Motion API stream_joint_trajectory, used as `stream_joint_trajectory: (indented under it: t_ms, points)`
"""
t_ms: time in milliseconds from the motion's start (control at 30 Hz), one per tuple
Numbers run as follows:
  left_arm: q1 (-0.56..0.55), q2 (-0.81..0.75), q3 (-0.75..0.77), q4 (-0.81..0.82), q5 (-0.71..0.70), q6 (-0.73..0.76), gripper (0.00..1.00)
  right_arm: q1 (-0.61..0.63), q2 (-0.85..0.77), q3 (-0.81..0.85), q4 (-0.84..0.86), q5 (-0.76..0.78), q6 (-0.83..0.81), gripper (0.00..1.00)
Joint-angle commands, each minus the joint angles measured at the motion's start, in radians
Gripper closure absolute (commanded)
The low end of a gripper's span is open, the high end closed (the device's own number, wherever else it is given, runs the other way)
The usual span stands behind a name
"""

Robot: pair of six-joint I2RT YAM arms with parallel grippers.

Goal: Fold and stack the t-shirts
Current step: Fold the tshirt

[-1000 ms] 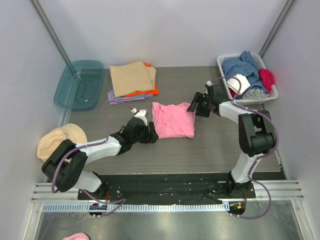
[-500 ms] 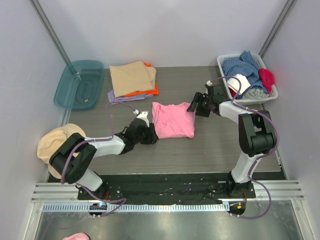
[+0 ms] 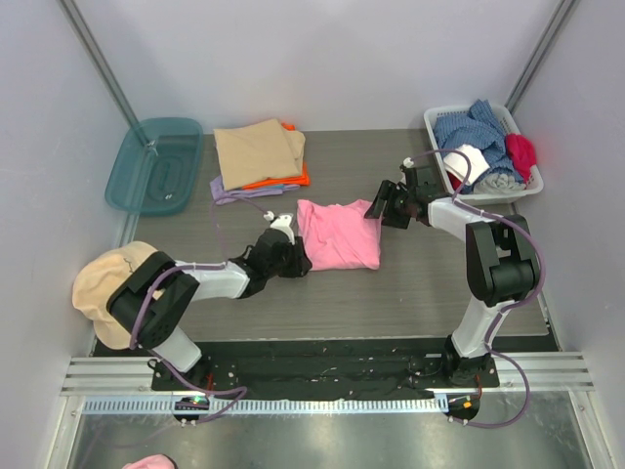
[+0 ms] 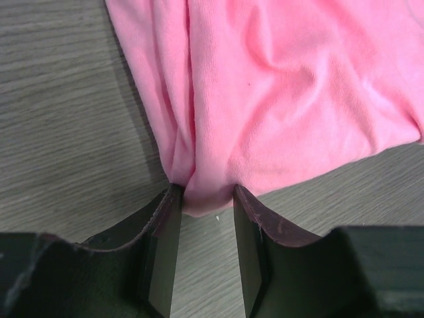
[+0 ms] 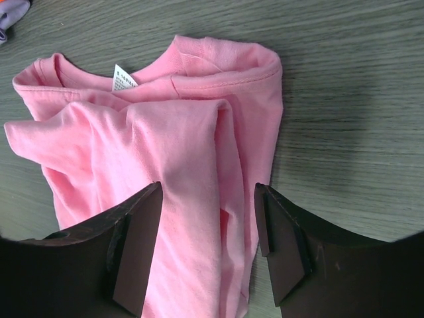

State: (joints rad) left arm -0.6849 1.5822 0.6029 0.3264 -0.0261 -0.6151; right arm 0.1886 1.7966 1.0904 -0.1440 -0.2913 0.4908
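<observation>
My left pincer (image 4: 205, 192) straddles the pink t-shirt's (image 4: 278, 86) near-left corner, narrow, ready to pinch; right pincer (image 5: 207, 189) hovers wide.

There were several shirts: a pink shirt (image 3: 339, 234), others in a stack (image 3: 260, 156) beyond it, more clothes in the basket; one tub (image 3: 156, 164), one basket (image 3: 431, 119), one cap (image 3: 100, 281).

The tan shirt (image 3: 259, 151) covers most of the orange shirt (image 3: 288, 181) and the lilac shirt (image 3: 229, 191). The left arm (image 3: 210, 278) hides part of the cap (image 3: 98, 278). The pink shirt (image 5: 165, 132) runs off the right wrist view's bottom edge; its label (image 5: 122, 79) is too small to read.
</observation>
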Motion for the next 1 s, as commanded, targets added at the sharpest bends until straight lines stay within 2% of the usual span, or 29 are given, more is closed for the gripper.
stream_joint_trajectory:
  t_ms: [0, 33, 133, 167, 267, 367, 500, 733, 833, 867, 933, 967]
  points:
    - [0.008, 0.051, 0.012, 0.008, -0.011, 0.025, 0.59, 0.002, 0.001, 0.045, 0.014, -0.014, -0.02, 0.35]
    - [0.01, 0.056, 0.014, 0.013, -0.008, 0.026, 0.59, 0.003, 0.001, 0.045, 0.015, -0.016, -0.02, 0.35]
    - [0.016, 0.068, 0.014, 0.014, 0.005, 0.028, 0.69, 0.002, 0.001, 0.046, 0.015, -0.02, -0.02, 0.35]
    - [0.016, 0.068, 0.014, 0.016, 0.008, 0.031, 0.79, 0.002, 0.0, 0.046, 0.015, -0.02, -0.018, 0.37]
    - [0.018, 0.061, 0.006, 0.019, 0.009, 0.035, 0.94, 0.002, 0.001, 0.046, 0.015, -0.026, -0.02, 0.43]
    - [0.021, 0.053, -0.002, 0.019, 0.008, 0.037, 1.0, 0.002, 0.004, 0.048, 0.015, -0.031, -0.018, 0.49]
    - [0.022, 0.047, -0.011, 0.019, 0.008, 0.038, 1.0, 0.002, 0.012, 0.054, 0.017, -0.029, -0.021, 0.53]
    - [0.024, 0.038, -0.018, 0.014, 0.014, 0.032, 1.0, 0.002, 0.053, 0.088, 0.027, -0.026, -0.02, 0.54]
    - [0.024, 0.035, -0.025, 0.014, 0.015, 0.028, 1.0, 0.002, 0.081, 0.109, 0.032, -0.034, -0.014, 0.6]
    - [0.024, 0.035, -0.029, 0.013, 0.017, 0.028, 1.0, -0.001, 0.087, 0.117, 0.034, -0.035, -0.012, 0.68]
    - [0.024, 0.029, -0.037, 0.011, 0.012, 0.026, 1.0, -0.001, 0.101, 0.121, 0.04, -0.039, -0.011, 0.75]
    - [0.024, 0.022, -0.044, 0.008, 0.011, 0.026, 1.0, -0.003, 0.104, 0.131, 0.041, -0.04, -0.011, 0.82]
